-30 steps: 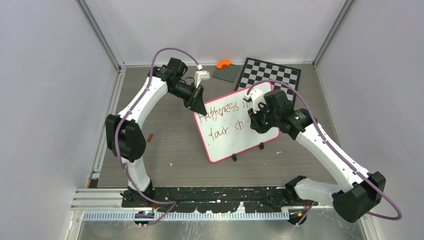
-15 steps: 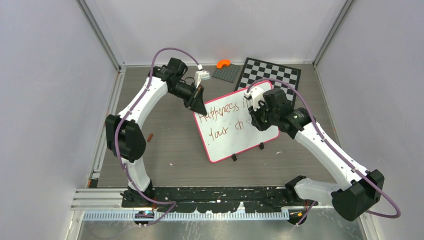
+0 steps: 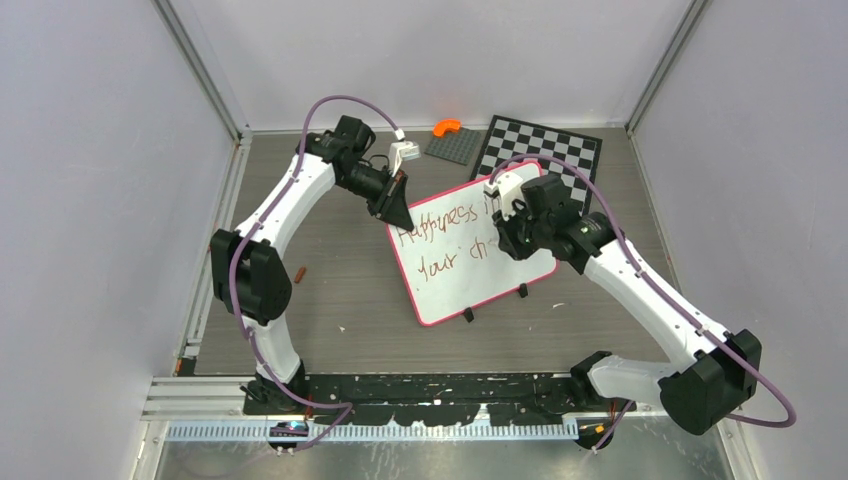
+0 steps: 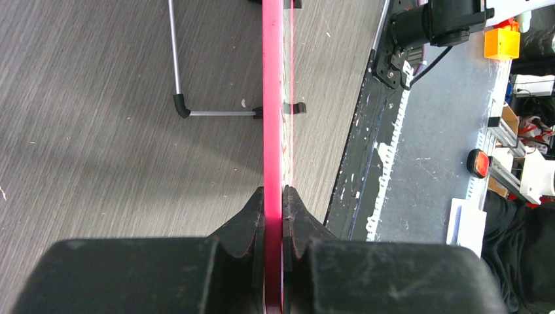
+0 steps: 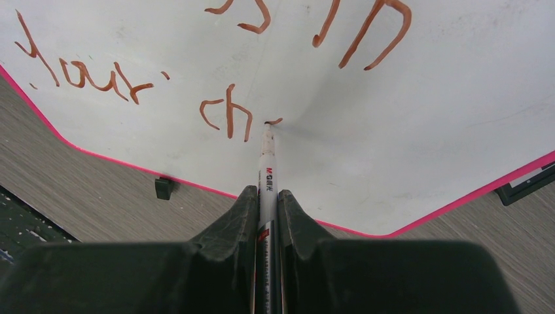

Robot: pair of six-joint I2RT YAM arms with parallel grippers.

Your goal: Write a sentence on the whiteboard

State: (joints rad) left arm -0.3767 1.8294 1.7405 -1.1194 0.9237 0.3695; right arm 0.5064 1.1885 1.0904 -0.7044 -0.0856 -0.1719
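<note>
The whiteboard [image 3: 450, 292], white with a pink frame, stands tilted mid-table. My left gripper [image 3: 399, 213] is shut on its upper left edge; in the left wrist view the pink frame [image 4: 271, 98] runs straight out between the fingers of the left gripper [image 4: 275, 193]. The sentence [image 3: 440, 222] in red-brown reads "Happiness in", with "your ch" [image 5: 226, 114] below it. My right gripper [image 5: 265, 194] is shut on a white marker [image 5: 267, 160]. Its tip touches the board just right of "ch", at a short fresh stroke. From above, the right gripper [image 3: 506, 240] hides part of the writing.
A checkered chessboard [image 3: 545, 150] lies behind the whiteboard, beside a grey plate [image 3: 455, 148] with an orange piece [image 3: 446, 127]. A small brown item [image 3: 301, 272] lies near the left arm. The board's wire stand [image 4: 173, 59] and black clip feet [image 3: 467, 315] rest on the table.
My right gripper has shifted a little with the marker. The left gripper and the board have not moved.
</note>
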